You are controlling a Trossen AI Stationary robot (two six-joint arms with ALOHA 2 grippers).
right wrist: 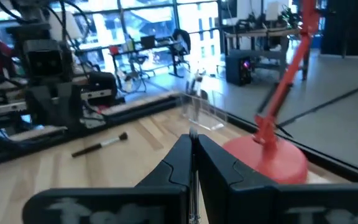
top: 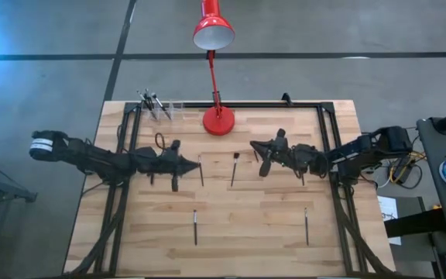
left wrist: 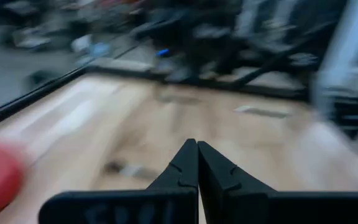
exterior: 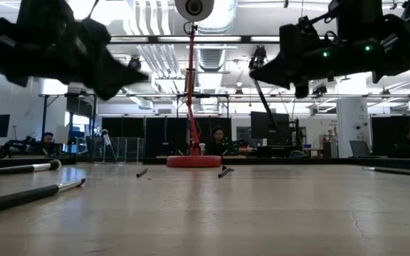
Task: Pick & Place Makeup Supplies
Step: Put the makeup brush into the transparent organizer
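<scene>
Right tool (right wrist: 192, 155) pinching a thin makeup stick (right wrist: 193, 186), left tool (left wrist: 197, 163) pressed together, empty

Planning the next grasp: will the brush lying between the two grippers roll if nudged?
Probably: the brush looks thin and round, lying flat on the smooth table, so it may roll. Straight and slim, likely stiff and light.
</scene>
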